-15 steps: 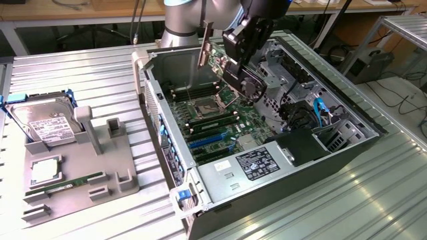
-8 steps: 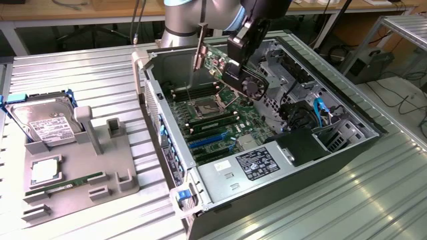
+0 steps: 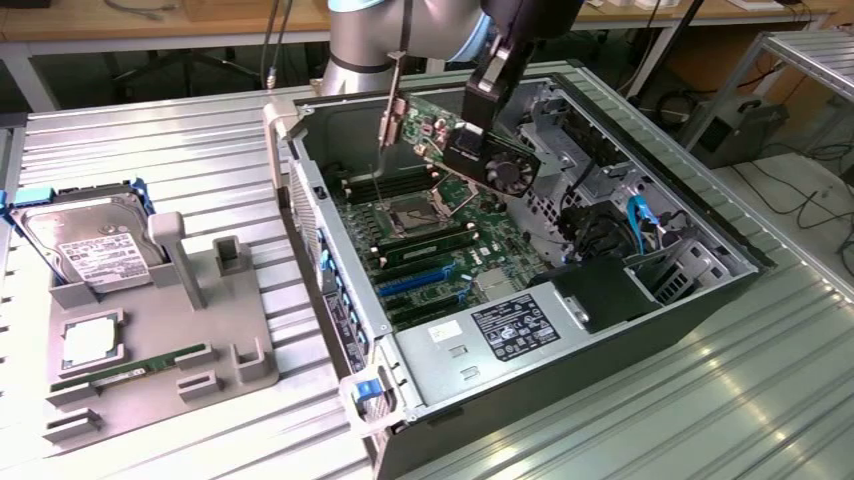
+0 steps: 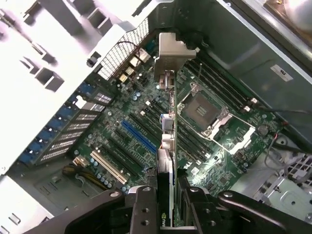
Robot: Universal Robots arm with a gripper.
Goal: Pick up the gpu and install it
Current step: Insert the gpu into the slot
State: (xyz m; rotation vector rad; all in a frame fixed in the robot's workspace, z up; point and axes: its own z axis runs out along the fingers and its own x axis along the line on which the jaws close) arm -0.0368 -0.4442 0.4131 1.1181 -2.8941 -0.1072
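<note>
The gpu (image 3: 474, 145), a thin black card with a round fan and a silvery bracket at one end, hangs tilted over the open computer case (image 3: 694, 225). My gripper (image 3: 483, 92) is shut on the card's upper edge. In the wrist view the gpu (image 4: 165, 161) is seen edge-on between my fingers (image 4: 141, 204), its metal bracket (image 4: 170, 56) pointing toward the case's rear wall. Below it lies the green motherboard (image 4: 136, 122) with its blue slot (image 4: 139, 136) and bare CPU socket (image 4: 202, 109). The card is above the board, not touching it.
A grey parts tray (image 3: 160, 340) on the exterior view's left holds a silver hard drive (image 3: 94, 245), a CPU chip (image 3: 87, 340) and a green memory stick (image 3: 134, 368). The power supply (image 3: 514, 330) fills the case's near end. Cables and a blue lead (image 3: 638, 215) sit by the drive bays.
</note>
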